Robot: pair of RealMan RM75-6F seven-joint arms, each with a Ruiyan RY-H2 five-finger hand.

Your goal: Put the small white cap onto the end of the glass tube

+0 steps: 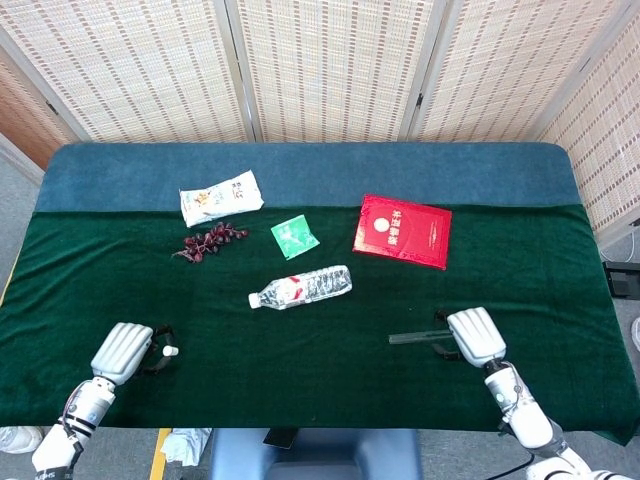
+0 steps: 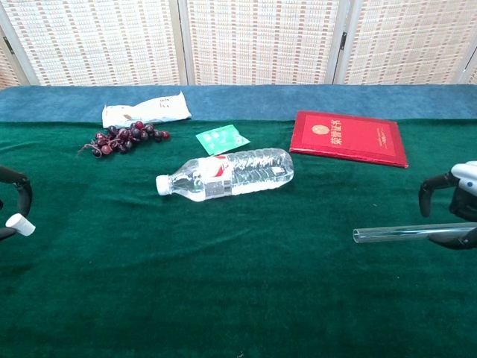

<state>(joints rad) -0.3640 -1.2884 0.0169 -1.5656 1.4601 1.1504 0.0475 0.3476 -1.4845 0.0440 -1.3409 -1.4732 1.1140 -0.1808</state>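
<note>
The small white cap [image 1: 171, 351] [image 2: 20, 224] is pinched between the fingertips of my left hand [image 1: 122, 352] [image 2: 13, 203], near the table's front left edge. The glass tube [image 1: 413, 338] [image 2: 393, 233] lies flat on the green cloth at the front right, its open end pointing left. My right hand [image 1: 475, 336] [image 2: 453, 207] hovers over the tube's right end. In the chest view one finger arches above the tube and the thumb lies low beside it, with a gap still showing. The tube's right end is hidden under the hand.
A plastic water bottle [image 1: 301, 287] [image 2: 227, 174] lies mid-table. Behind it are a red booklet [image 1: 402, 231] [image 2: 349, 137], a green sachet [image 1: 294, 237], dark grapes [image 1: 210, 241] and a white snack packet [image 1: 221, 197]. A blue strip [image 1: 310, 170] runs along the table's back.
</note>
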